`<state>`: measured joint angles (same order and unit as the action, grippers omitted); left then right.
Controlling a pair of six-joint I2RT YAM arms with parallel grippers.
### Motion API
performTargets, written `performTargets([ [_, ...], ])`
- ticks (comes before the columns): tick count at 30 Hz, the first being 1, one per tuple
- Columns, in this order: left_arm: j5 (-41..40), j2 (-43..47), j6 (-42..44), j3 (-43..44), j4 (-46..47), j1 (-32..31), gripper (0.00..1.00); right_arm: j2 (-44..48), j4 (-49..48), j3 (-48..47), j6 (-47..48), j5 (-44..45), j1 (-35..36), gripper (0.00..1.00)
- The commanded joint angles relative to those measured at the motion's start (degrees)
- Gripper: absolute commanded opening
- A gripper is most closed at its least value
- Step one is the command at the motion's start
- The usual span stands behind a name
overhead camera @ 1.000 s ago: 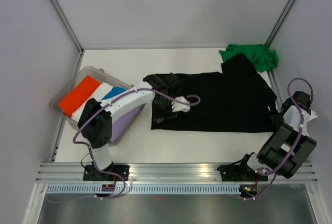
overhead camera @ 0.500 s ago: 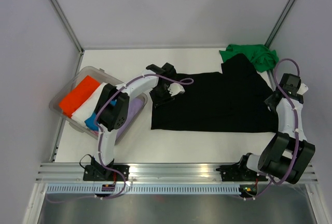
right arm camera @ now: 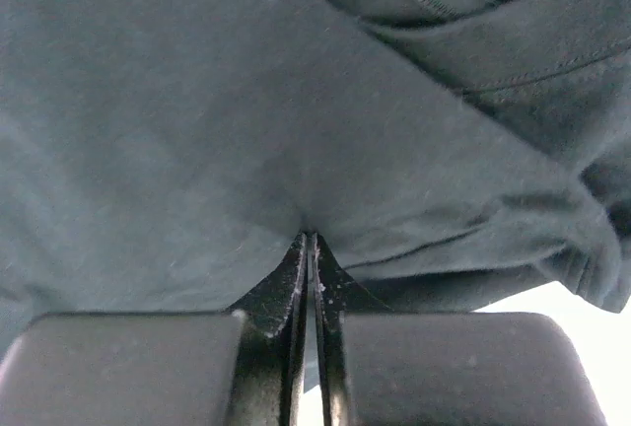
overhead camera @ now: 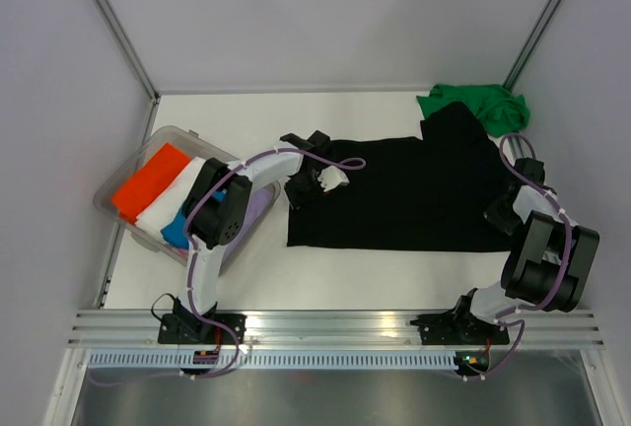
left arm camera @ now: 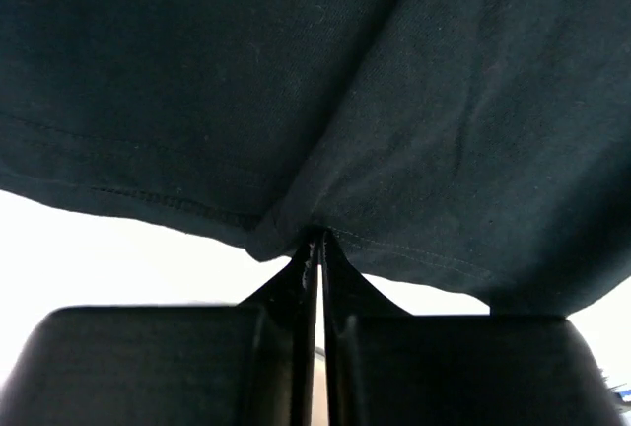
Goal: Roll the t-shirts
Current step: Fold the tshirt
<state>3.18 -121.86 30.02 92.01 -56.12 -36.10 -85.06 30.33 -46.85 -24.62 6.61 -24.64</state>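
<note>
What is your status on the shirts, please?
Left gripper shut on black t-shirt edge. Right gripper shut on its opposite end. Green t-shirt crumpled at far corner.

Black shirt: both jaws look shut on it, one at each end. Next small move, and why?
Probably lift both ends slightly and ease them apart. The black t-shirt lies spread on the table, the left jaws pinch its stitched left edge, the right jaws pinch bunched fabric at the right end, and the folds there suggest slack to take out before rolling.
</note>
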Motion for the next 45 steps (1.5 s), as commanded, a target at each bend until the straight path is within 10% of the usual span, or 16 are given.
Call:
performTargets([
  [1,-2.9,-0.9,-2.0,-1.1,2.2,0.2,0.02,-1.8,-3.4,0.2,-1.3,3.5,-0.2,0.06],
  [18,-3.9,1.9,-6.1,-2.0,4.0,1.6,0.03,-3.8,-5.9,-8.7,-1.2,-5.2,-2.0,0.03],
  [30,-3.8,6.5,-6.7,2.5,2.8,0.9,0.23,-10.8,-6.1,-15.7,-2.0,-5.4,-0.8,0.02],
  [38,-4.8,4.9,-14.6,16.2,4.6,3.6,0.5,-13.4,-7.8,-32.1,2.4,-7.8,3.5,0.46],
  [45,-12.6,-8.2,-23.4,35.2,4.6,8.8,0.58,-30.6,-3.6,-52.6,3.9,-7.3,8.1,0.55],
])
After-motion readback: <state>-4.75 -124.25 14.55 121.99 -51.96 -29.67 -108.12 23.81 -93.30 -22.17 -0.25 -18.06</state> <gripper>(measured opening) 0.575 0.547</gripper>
